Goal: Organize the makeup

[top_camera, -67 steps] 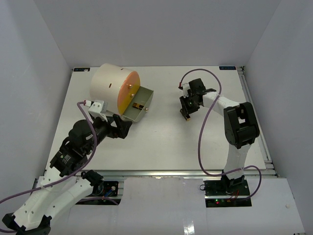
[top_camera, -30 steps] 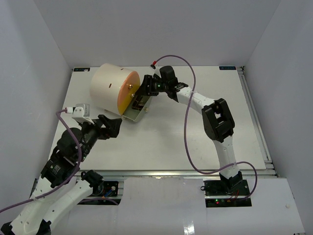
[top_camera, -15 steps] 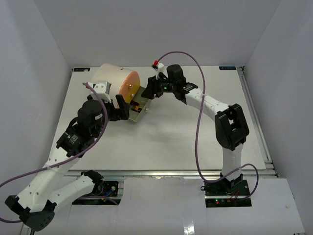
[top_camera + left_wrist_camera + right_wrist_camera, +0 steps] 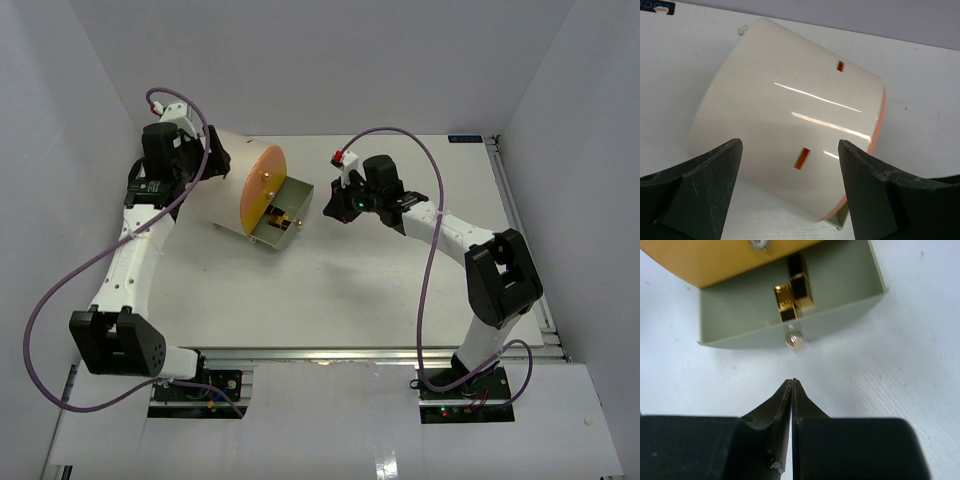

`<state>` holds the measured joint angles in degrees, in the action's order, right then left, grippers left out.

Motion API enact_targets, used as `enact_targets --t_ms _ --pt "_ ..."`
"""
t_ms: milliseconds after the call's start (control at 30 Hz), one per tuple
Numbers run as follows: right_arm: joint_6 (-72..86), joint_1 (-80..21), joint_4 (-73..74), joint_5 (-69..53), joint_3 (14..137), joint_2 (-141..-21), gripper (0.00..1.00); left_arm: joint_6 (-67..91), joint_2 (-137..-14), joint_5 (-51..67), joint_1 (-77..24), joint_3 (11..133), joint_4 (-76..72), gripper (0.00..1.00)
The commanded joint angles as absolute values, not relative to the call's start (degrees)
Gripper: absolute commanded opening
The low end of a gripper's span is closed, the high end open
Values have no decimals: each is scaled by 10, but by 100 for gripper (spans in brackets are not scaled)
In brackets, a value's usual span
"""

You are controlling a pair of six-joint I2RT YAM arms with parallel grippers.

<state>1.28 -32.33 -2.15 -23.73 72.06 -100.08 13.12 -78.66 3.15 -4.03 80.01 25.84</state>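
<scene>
The right end effector (image 4: 792,385) is pinched fully closed and empty at the lower middle of its wrist view. Bare matte white counter (image 4: 900,380) lies open on both sides of it. Just beyond, a round brass knob (image 4: 795,340) fronts the open grey-green drawer (image 4: 735,330), where two gold-and-black lipstick tubes (image 4: 801,290) lie side by side. Farther back, at the overhead view's upper left, the left end effector (image 4: 790,145) spreads wide over the glossy cream cylinder (image 4: 785,100), gripping nothing.
</scene>
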Motion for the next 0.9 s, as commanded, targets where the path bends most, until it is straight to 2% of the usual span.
enact_targets --t_ms 0,267,433,567,867 --pt "30 -323 -23 -176 718 -1015 8 120 -821 90 22 839 231 88" --pt "88 -323 -1 -155 781 -1129 8 92 -896 91 54 874 194 89" --pt "127 -326 21 -183 835 -1195 8 64 -934 140 59 887 195 90" --pt "170 -332 19 -208 900 -1251 8 47 -946 212 59 861 184 90" --pt "297 -367 -38 -274 1054 -1353 8 26 -962 291 59 797 158 89"
